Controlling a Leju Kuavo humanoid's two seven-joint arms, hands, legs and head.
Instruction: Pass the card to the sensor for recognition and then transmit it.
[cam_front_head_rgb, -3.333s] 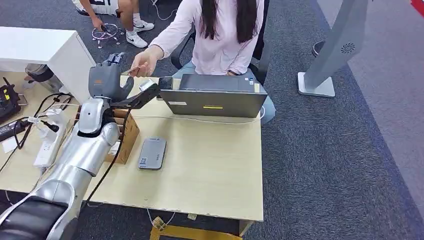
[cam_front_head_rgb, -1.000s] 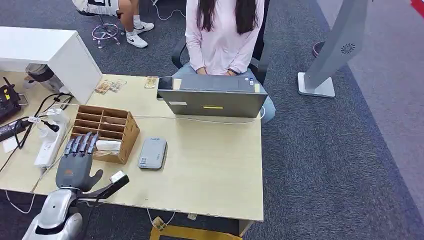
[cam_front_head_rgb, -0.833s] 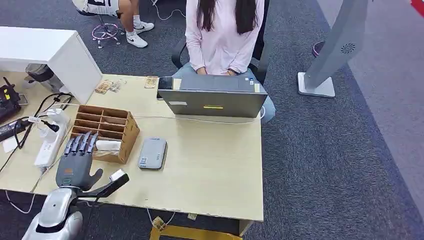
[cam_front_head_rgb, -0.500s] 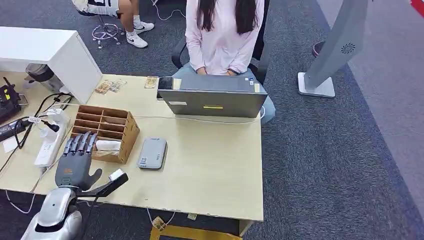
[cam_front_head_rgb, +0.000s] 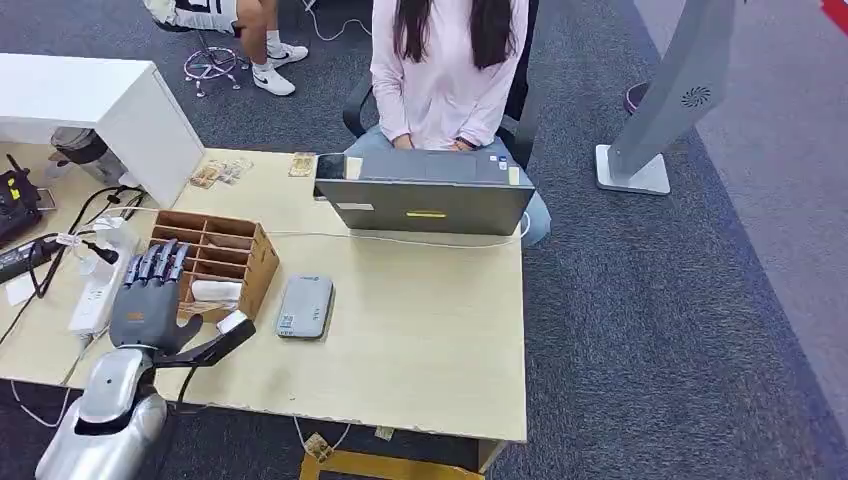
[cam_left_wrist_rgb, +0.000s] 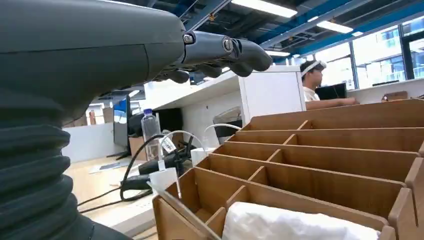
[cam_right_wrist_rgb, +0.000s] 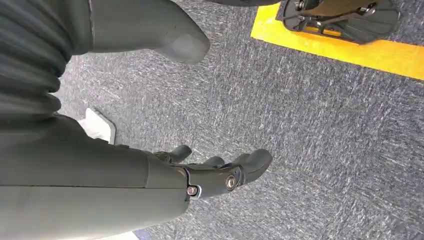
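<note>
Left hand (cam_front_head_rgb: 148, 300) empty, fingers spread over wooden organizer (cam_front_head_rgb: 245, 262) — best lowered squarely onto a card, not the white wad (cam_left_wrist_rgb: 295, 224).

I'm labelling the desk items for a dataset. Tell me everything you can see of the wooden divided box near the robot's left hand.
The light-brown wooden divided box sits on the pale desk, left of the grey card sensor. Thin partitions split it into open slots; most look bare, and a near one holds something white and crumpled. The left robot hand hovers at its near end with fingers extended; contact cannot be judged.
</note>
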